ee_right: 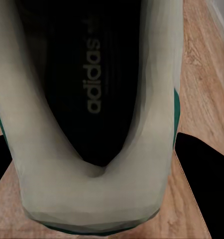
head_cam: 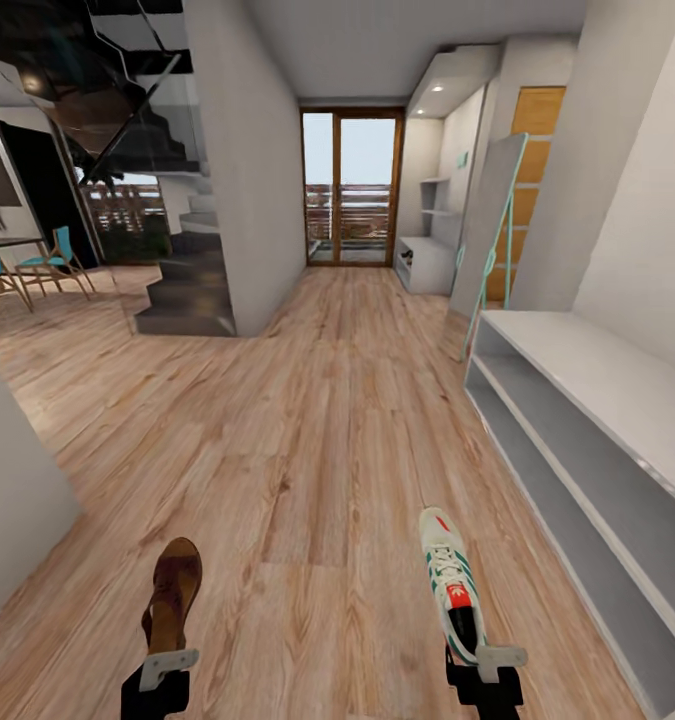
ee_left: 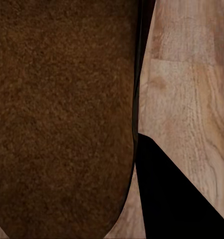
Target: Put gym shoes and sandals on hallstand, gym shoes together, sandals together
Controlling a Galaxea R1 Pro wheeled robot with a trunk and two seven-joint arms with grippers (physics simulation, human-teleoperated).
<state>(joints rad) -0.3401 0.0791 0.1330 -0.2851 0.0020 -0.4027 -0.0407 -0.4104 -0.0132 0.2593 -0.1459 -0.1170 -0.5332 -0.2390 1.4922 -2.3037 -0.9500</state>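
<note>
My left gripper (head_cam: pixel 167 668) is shut on the heel of a dark brown sandal (head_cam: pixel 173 592), held above the corridor floor (head_cam: pixel 317 430) at the lower left. Its tan-brown insole (ee_left: pixel 62 119) sits close against the left wrist camera. My right gripper (head_cam: pixel 487 662) is shut on the heel of a white gym shoe (head_cam: pixel 449 575) with green stripes; the shoe's dark inside (ee_right: pixel 92 94) faces the right wrist camera, between black fingers (ee_right: pixel 206 174). The hallstand (head_cam: pixel 427 265) stands far down the corridor on the right, under floating shelves (head_cam: pixel 434 196). The other sandal and gym shoe are out of view.
A long grey bench unit (head_cam: pixel 577 420) with open shelves runs along the right wall beside me. A tall mirror (head_cam: pixel 489 235) leans past it. Stairs (head_cam: pixel 189 290) and a wall block (head_cam: pixel 242 170) stand left, with chairs (head_cam: pixel 37 265) beyond. A glass door (head_cam: pixel 350 190) ends the corridor.
</note>
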